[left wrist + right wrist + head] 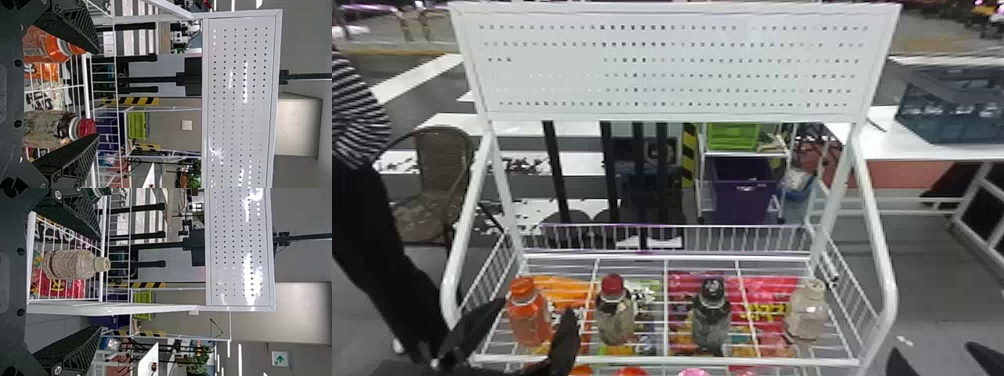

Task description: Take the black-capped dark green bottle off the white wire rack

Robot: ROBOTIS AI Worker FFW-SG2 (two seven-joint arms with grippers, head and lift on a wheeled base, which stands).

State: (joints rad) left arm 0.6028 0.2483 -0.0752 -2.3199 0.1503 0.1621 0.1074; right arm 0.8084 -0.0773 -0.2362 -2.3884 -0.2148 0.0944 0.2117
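Observation:
The black-capped dark green bottle (712,315) stands upright on the white wire rack (666,360), right of the red-capped bottle. My left gripper (524,320) is open in front of the rack's left end, near the orange bottle. In its wrist view the left gripper (98,94) has its fingers wide apart, the orange and red-capped bottles beyond them. My right gripper (934,360) is low beyond the rack's right side. The right wrist view has the right gripper (101,284) open and holding nothing, with part of the dark bottle (96,192) at the edge.
An orange bottle (528,315), a red-capped bottle (615,312) and a pale bottle (806,312) share the rack's shelf. Snack bags lie below the wires. White side rails (877,240) slope up to a perforated panel (672,65). A person stands at the left.

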